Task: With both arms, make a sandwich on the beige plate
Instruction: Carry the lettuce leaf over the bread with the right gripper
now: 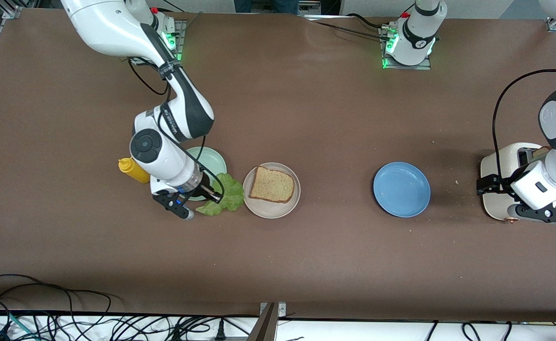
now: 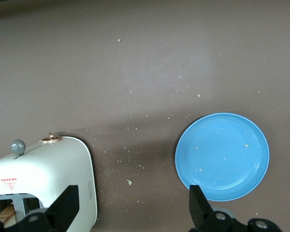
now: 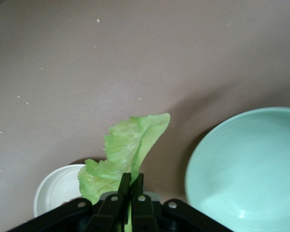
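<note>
Green lettuce leaf point(image 1: 225, 195) hangs pinched in my right tool point(image 1: 197, 201), over the edge of the mint-green plate point(image 1: 210, 163), just beside the beige plate point(image 1: 272, 190), where one bread slice point(image 1: 272, 184) already lies. My left arm waits with its tool point(image 1: 519, 201) over the toaster point(image 1: 498, 182) at its end of the desk, near the blue plate point(image 1: 401, 189).

Left wrist view: my left tool point(image 2: 133, 208) stands wide open and empty; a slice seems to sit in the toaster's slot point(image 2: 7, 212).

Right wrist view: my right tool point(image 3: 130, 186) is clamped on the leaf.

I judge this the lettuce step; next I must carry the leaf over the bread and release it.
</note>
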`<state>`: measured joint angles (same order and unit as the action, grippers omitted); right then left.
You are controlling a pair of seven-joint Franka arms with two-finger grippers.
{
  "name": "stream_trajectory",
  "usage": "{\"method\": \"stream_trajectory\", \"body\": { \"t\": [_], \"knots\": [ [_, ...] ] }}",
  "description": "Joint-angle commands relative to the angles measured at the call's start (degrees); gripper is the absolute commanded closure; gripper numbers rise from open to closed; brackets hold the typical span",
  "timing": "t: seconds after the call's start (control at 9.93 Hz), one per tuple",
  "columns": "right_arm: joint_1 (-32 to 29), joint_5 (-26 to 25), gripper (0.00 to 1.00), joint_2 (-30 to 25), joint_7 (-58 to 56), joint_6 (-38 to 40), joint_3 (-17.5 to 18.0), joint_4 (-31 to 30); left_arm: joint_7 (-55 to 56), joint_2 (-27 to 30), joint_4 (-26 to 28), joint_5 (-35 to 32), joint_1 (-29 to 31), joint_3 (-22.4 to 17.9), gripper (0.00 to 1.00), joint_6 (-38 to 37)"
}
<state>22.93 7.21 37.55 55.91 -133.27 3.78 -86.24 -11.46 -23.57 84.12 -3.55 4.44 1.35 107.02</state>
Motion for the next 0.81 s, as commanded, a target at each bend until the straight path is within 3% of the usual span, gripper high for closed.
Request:
{"method": "stream_trajectory", "body": {
  "t": [0.0,0.2,0.7],
  "knots": [
    [2.9,1.05,1.0,7.17,8.39,3.0,-0.26,11.58,-1.01,0.81,0.52,-1.46,1.01,0.5,0.0,0.82],
    [4.75,1.05,1.0,11.3,14.02,3.81,-0.26,17.58,-2.94,0.46,0.35,-0.85,1.79,0.5,0.0,0.91],
    [8.01,2.36,1.0,13.69,21.68,2.05,0.26,17.33,-2.95,0.46,0.26,-0.67,1.88,0.5,0.0,0.91]
  ]
}}
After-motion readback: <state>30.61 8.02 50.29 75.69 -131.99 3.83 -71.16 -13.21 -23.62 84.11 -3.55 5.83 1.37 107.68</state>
